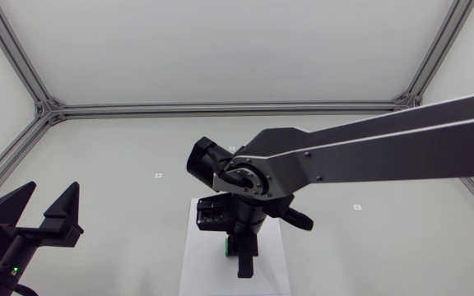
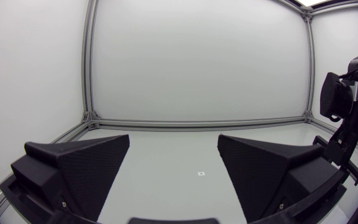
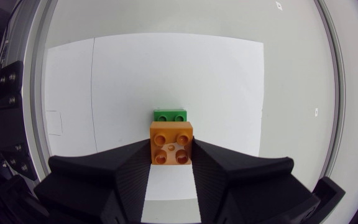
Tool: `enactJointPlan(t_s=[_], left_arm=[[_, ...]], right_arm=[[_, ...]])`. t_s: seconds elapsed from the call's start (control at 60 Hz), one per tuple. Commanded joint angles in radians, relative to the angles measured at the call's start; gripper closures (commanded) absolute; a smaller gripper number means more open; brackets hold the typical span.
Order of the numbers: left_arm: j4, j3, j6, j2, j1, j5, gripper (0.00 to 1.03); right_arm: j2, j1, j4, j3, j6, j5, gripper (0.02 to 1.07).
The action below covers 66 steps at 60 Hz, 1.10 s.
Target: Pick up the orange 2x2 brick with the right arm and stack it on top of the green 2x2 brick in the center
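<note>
Right end effector [image 3: 171, 150] clamped on orange 2x2 brick [image 3: 171, 140], green 2x2 brick [image 3: 170, 115] just to its left; left end effector [image 2: 174, 140] wide open.

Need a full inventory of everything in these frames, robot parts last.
orange 2x2 plastic brick: one, orange, between the fingers of the right gripper, over the white paper sheet
green 2x2 plastic brick: one, green, just left of the orange brick, partly hidden by it
white paper sheet: one, white, flat at the table's centre
small table marks: at least two, pale, either side of the sheet
table: one, light grey
right gripper: one, matte black, shut on the orange brick, at the centre
left gripper: one, matte black, open and empty, at the table's left
</note>
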Motion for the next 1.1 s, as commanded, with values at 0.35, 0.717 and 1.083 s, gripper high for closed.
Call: enactJointPlan(t_s=[0.35,0.717,1.083], left_arm=[[-0.014,-0.041,0.013,-0.008,0.002,0.004,0.04],[-0.015,-0.041,0.013,-0.008,0.002,0.004,0.04],[-0.014,-0.041,0.013,-0.008,0.002,0.004,0.04]], right_arm=[[0.078,0.012,-0.061,0.079,-0.044,0.02,1.01],[0.103,0.023,-0.061,0.085,-0.035,0.019,1.01],[0.109,0.018,-0.051,0.072,-0.025,0.017,1.01]])
